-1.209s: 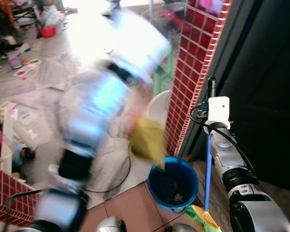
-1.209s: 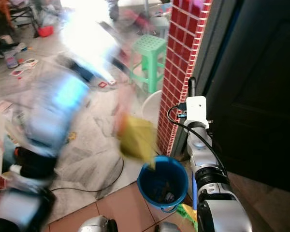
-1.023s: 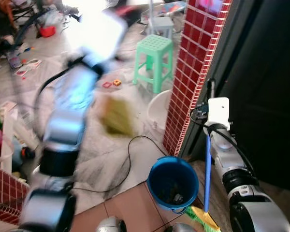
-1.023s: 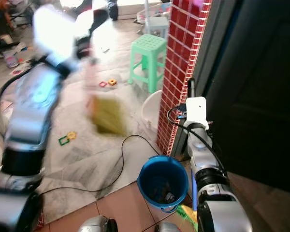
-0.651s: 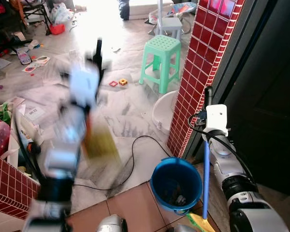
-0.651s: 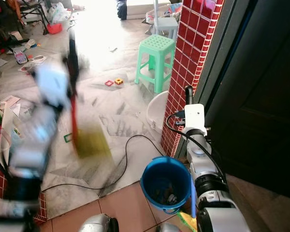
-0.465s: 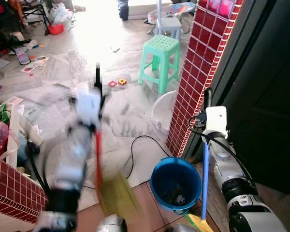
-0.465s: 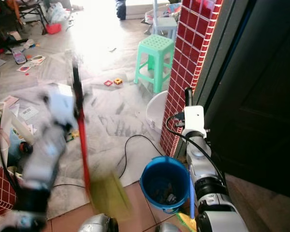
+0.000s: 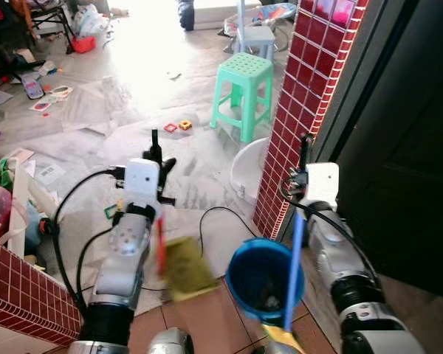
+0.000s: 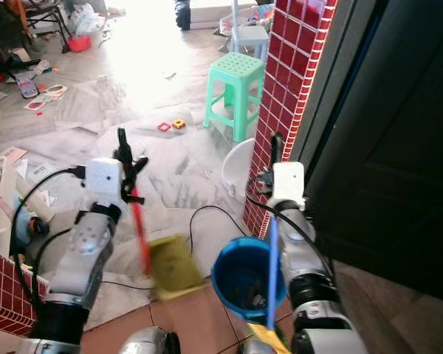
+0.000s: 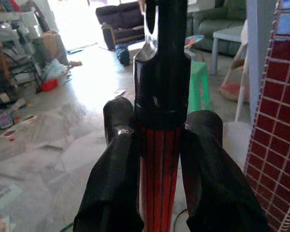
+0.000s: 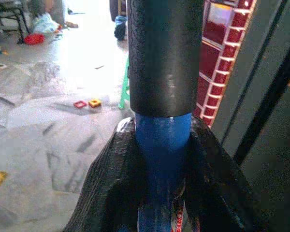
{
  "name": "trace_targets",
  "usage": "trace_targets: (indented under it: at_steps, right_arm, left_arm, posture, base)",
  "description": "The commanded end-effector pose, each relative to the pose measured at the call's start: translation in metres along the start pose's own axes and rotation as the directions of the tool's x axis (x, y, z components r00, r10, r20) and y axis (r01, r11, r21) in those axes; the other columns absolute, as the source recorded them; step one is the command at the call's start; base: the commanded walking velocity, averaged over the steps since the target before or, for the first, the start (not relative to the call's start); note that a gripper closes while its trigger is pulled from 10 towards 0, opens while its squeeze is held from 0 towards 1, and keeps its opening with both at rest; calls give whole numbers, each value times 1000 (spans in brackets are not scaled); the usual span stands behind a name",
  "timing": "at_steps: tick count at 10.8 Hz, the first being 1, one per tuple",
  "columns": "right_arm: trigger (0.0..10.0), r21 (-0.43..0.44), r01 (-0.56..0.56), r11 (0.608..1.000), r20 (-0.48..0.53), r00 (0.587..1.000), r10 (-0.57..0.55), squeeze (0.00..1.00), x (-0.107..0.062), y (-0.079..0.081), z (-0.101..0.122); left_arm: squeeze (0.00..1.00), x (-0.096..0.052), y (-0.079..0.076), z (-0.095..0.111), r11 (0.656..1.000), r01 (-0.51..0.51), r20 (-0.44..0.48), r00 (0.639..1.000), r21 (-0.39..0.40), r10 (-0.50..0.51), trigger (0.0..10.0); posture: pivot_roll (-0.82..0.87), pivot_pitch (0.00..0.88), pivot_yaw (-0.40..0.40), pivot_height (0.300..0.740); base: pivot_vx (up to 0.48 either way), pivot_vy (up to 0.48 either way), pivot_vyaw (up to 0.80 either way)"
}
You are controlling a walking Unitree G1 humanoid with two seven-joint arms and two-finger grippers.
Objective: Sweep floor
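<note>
dustpan (image 9: 183, 267) swung down beside bucket (image 9: 264, 278), littered marble floor (image 9: 133, 88)

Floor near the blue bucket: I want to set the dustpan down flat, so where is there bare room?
Free: the pale floor between the green stool and the papers. Also the tan tiles left of the blue bucket, partly under the dustpan. Crowded: the black cable, the white basin by the brick pillar, and the toys.
</note>
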State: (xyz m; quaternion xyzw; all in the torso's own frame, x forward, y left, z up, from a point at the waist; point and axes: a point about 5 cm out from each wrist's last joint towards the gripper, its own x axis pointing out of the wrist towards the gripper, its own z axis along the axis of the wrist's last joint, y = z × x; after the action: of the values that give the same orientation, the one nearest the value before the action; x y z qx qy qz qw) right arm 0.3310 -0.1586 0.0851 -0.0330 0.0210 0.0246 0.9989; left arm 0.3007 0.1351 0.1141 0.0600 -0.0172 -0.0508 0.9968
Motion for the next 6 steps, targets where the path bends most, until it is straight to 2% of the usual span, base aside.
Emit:
trace_targets:
  at_steps: [1, 6]
  right_arm:
    - [10000, 35, -14, 999, 66, 998, 11, 0, 5, 4, 16]
    - [10000, 74, -79, 994, 85, 994, 73, 0, 2, 9, 19]
  left_arm:
    - [0, 3, 0, 11, 1000, 10, 54, 998, 6, -11, 10000]
    - [0, 4, -5, 13, 1000, 23, 60, 998, -11, -22, 10000]
  posture:
    - [-30, 15, 31, 740]
    - [-38, 21, 34, 740]
  base:
    - [-244, 0, 0]
    - [-290, 0, 0]
